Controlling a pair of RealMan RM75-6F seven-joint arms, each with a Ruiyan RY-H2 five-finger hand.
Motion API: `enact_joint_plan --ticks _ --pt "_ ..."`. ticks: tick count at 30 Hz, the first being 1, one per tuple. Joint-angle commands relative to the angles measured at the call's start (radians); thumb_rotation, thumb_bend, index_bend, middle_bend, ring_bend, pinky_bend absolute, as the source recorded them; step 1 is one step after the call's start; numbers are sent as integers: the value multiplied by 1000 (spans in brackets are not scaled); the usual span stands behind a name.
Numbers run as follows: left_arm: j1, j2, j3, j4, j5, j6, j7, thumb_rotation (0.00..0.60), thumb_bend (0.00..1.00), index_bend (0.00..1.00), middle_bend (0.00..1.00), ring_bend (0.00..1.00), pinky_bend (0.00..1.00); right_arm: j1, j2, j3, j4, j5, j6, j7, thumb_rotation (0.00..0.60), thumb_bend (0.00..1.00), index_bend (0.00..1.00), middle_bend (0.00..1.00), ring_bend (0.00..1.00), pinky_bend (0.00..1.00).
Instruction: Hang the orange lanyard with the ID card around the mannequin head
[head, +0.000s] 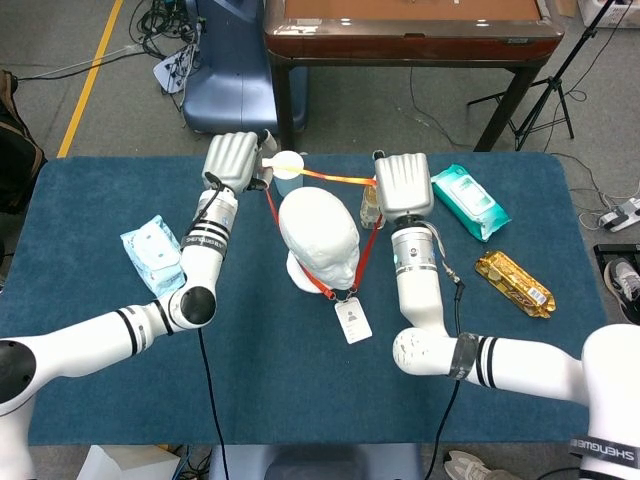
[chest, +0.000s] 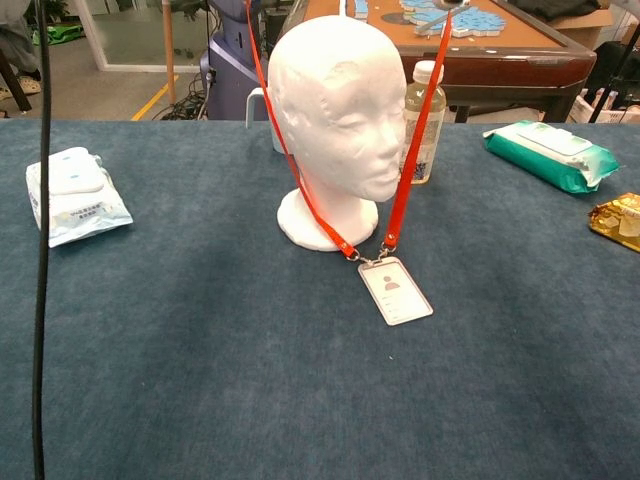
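Lanyard (head: 335, 179) stretched behind mannequin head (head: 320, 233)

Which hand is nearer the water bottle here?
Right. The right hand hovers directly beside the water bottle, partly covering it from above; the left hand is across the mannequin head, near the cup.

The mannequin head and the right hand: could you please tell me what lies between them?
In the head view, a plastic bottle stands between the mannequin head and the right hand, with the orange lanyard strand crossing that gap.
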Motion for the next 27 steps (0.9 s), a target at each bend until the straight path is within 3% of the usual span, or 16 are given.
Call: enact_joint_plan --ticks 1,4,7,9,14,16,20,27 --pt "-4 8 1 -5 -29 -11 20 600 92 66 81 150 487 5 2 1 -6 2 4 -5 600 248 0 1000 1000 1000" --pt "-5 18 5 -15 -51 -20 35 600 48 9 2 58 378 11 6 4 -16 12 14 -16 600 115 0 1000 1000 1000" --pt "-7 27 12 -25 -68 -29 50 593 13 0 0 12 304 20 9 4 -24 23 22 -33 600 13 0 1000 1000 1000" --pt "-9 31 15 -29 -72 -31 54 564 8 0 0 6 275 23 11 7 -28 29 26 -38 600 0 0 1000 1000 1000" --pt "3 53 7 -66 -57 -29 29 425 0 0 0 0 233 14 38 8 -58 27 26 -27 600 0 0 1000 1000 1000" --pt "14 68 3 -86 -43 -25 12 412 0 0 0 0 233 3 55 9 -77 19 19 -8 600 0 0 1000 1000 1000" --pt "54 120 -10 -165 -17 -29 -44 555 0 0 0 4 233 -30 106 -7 -134 -23 3 32 600 0 0 1000 1000 1000" --pt "148 239 -20 -319 61 -31 -149 600 1 0 0 22 240 -101 195 -50 -252 -146 -2 122 600 0 0 956 999 1000"
